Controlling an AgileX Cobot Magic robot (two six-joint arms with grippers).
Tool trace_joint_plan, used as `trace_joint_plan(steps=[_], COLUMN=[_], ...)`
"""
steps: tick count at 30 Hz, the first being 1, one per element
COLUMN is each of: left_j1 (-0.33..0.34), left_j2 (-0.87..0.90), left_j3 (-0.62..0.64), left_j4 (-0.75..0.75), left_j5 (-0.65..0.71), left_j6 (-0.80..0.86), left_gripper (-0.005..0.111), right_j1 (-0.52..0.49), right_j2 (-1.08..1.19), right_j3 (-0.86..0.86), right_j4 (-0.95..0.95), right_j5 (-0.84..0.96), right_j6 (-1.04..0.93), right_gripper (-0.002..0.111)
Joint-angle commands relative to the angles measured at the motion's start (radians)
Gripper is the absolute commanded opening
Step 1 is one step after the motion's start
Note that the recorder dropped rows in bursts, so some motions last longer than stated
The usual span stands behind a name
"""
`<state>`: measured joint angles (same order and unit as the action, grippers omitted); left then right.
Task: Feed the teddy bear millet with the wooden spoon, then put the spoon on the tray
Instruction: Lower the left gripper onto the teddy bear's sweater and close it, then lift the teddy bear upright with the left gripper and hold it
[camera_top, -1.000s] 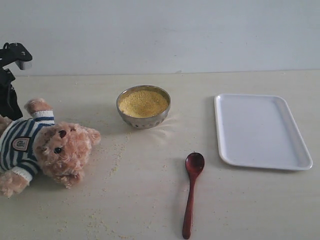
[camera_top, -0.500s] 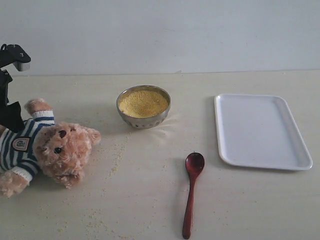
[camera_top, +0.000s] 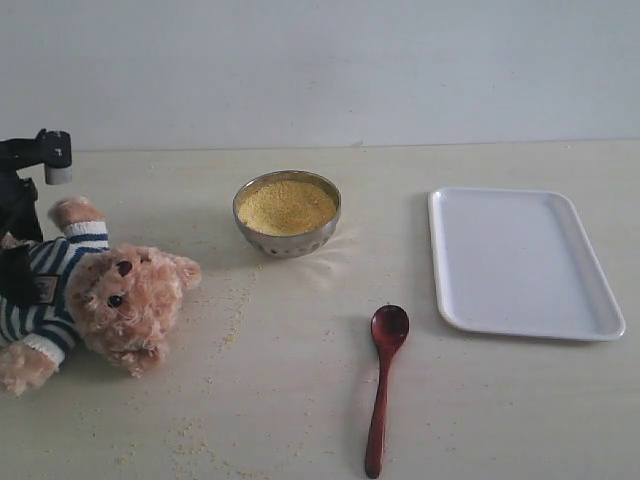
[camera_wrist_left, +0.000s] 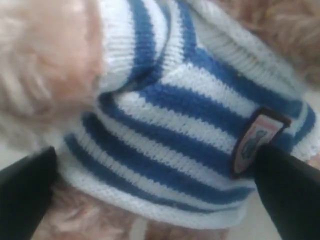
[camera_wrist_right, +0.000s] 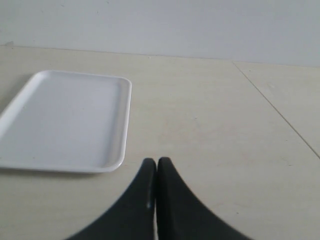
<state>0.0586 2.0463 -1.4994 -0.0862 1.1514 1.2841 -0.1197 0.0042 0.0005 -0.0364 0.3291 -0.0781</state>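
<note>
At far left, the left claw (camera_wrist_left: 157, 192), spread wide astride the teddy bear (camera_top: 112, 297), may pinch only loose shirt (camera_wrist_left: 165, 130).

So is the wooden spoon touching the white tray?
Apart. The exterior view shows a strip of bare table between the wooden spoon and the tray.

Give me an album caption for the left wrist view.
Open left end effector poised around a striped-shirted teddy bear.
</note>
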Motion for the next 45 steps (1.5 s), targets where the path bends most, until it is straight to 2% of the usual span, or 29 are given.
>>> trace_joint_plan(steps=[1,8,11,13,17,18,20,25,27,33,39,45], left_j1=[0.001,0.001,0.001,0.001,0.001,0.001,0.001,0.001,0.001,0.001,0.001,0.001], left_j2=[0.051,0.115,0.116,0.116,0.114,0.114,0.114,0.104,0.094,0.034,-0.151,-0.391], left_j3=[-0.007,-0.007,-0.007,-0.007,-0.007,-0.007,-0.007,-0.007,-0.007,-0.007,0.08,0.296], left_j4=[0.033,-0.019,-0.029,-0.021,-0.003,-0.003,-0.013,-0.059,-0.136,-0.354,-0.604,-0.718], left_j5=[-0.019,-0.033,-0.035,-0.054,-0.043,-0.022,0.013,0.057,0.06,0.07,0.069,-0.158], left_j6=[0.018,-0.005,-0.057,-0.097,-0.133,-0.126,-0.152,-0.372,-0.471,-0.628,-0.773,-0.929], left_gripper=[0.109,0.109,0.101,0.084,0.015,0.006,0.006,0.005,0.005,0.005,0.005,0.005], right_j1=[0.001,0.001,0.001,0.001,0.001,0.001,0.001,0.001,0.001,0.001,0.001,0.001], right_j2=[-0.004,-0.004,-0.004,-0.004,-0.004,-0.004,-0.004,-0.004,-0.004,-0.004,-0.004,-0.004], right_j3=[-0.001,-0.001,-0.001,-0.001,-0.001,-0.001,-0.001,-0.001,-0.001,-0.001,-0.001,-0.001], right_j4=[0.002,0.002,0.002,0.002,0.002,0.002,0.002,0.002,0.002,0.002,0.002,0.002], right_j5=[-0.008,-0.008,-0.008,-0.008,-0.008,-0.008,-0.008,-0.008,-0.008,-0.008,-0.008,-0.008], right_j6=[-0.007,-0.007,-0.007,-0.007,-0.007,-0.007,-0.007,-0.007,-0.007,-0.007,-0.007,-0.007], right_gripper=[0.001,0.001,0.001,0.001,0.001,0.001,0.001,0.001,0.001,0.001,0.001,0.001])
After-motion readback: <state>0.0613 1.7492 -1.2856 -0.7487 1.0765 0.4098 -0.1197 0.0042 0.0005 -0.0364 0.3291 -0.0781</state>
